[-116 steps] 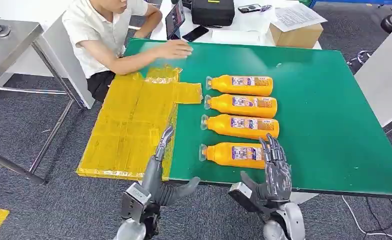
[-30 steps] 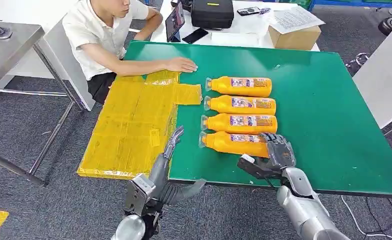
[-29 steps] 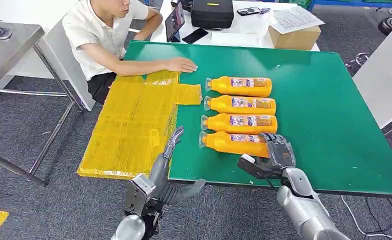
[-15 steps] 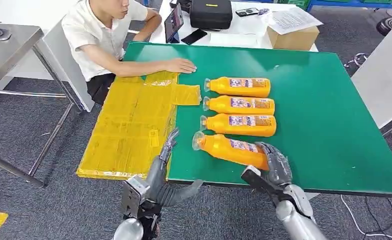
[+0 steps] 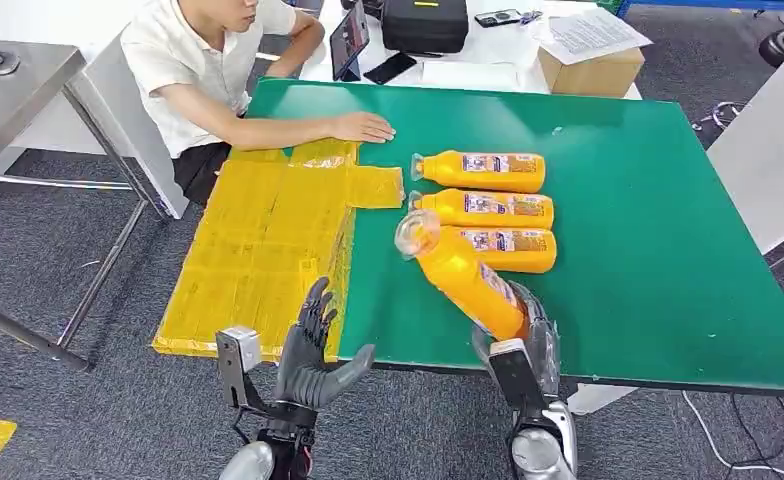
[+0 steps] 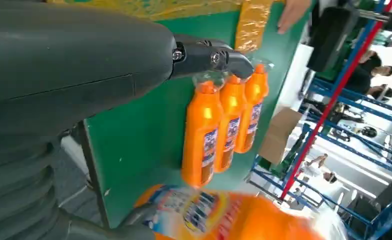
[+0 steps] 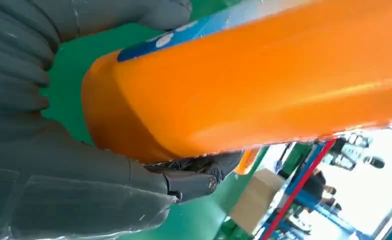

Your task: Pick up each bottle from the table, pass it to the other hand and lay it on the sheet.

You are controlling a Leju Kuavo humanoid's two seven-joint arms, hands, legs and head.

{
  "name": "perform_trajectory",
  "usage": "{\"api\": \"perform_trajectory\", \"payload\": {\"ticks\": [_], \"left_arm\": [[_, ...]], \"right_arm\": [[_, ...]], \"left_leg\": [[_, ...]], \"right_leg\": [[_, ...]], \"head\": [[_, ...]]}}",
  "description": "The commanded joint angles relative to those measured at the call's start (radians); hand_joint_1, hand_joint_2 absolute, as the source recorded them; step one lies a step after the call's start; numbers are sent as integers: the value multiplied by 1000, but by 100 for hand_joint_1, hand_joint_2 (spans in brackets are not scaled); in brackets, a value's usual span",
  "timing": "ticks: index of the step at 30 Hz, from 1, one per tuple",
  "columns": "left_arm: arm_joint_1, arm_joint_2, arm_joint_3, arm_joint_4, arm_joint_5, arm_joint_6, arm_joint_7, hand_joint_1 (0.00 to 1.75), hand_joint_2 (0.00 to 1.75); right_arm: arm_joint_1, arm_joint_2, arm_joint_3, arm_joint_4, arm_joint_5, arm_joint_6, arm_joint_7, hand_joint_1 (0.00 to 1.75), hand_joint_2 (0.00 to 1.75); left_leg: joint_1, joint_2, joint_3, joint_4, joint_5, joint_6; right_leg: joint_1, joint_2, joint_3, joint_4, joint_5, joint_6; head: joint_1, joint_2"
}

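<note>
Above the surface's near edge: orange plastic detergent bottle [image 5: 461, 275], tilted, base clamped in right hand [image 5: 528, 345]. Rigid, likely heavy, slick; receive mid-body. Left hand [image 5: 308, 350] spread, empty.

person: sitting at the far left corner of the green table [image 5: 618, 230], white shirt, one hand [image 5: 363, 127] flat on the green top
white table behind: black case [image 5: 425, 22], a tablet [image 5: 349, 38] propped up, a dark phone [image 5: 390, 67] lying beside it
cardboard box: [image 5: 594, 68] at the back right, with a printed sheet of paper [image 5: 588, 32] on top
metal table: [image 5: 13, 85] off to the left, grey top
floor: grey carpet [image 5: 48, 250]
</note>
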Motion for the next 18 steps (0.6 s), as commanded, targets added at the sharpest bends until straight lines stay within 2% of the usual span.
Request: {"api": "perform_trajectory", "payload": {"ticks": [1, 3, 5, 10, 15, 18], "left_arm": [[-19, 42, -35, 30, 38, 2, 12, 0, 175], [-24, 48, -46, 25, 67, -36, 24, 0, 175], [-32, 54, -61, 19, 66, -75, 20, 0, 175], [-49, 52, -71, 37, 65, -116, 35, 0, 175], [-87, 6, -58, 105, 99, -135, 62, 0, 175], [-90, 1, -62, 106, 98, -135, 62, 0, 175]], "right_arm": [[-22, 51, 22, 25, -16, -20, -18, 175, 175], [-37, 45, 79, 57, 14, -16, -20, 175, 175], [-67, 29, 146, 113, 66, 18, 21, 175, 175], [-104, 34, 217, 178, 119, 18, 13, 175, 175], [-119, 51, 369, 211, 212, -29, -21, 175, 175], [-114, 55, 373, 209, 211, -34, -22, 175, 175]], "left_leg": [[1, 0, 3, -1, -1, -2], [1, 0, 4, -1, -1, -3], [1, 2, 2, -1, -1, -2], [2, 2, 3, -1, -1, -2], [2, 2, 4, -1, -2, -2], [1, 0, 1, -1, 0, -1]], "right_leg": [[1, 1, 3, -1, -1, -2], [1, 2, 3, 0, -1, -3], [1, 2, 1, -1, 0, -2], [2, 3, 2, -1, 0, -2], [2, 3, 3, -1, -1, -2], [1, 1, 1, -1, 0, -1]], "head": [[0, 0], [0, 0], [0, 0], [0, 0], [0, 0], [0, 0]]}}
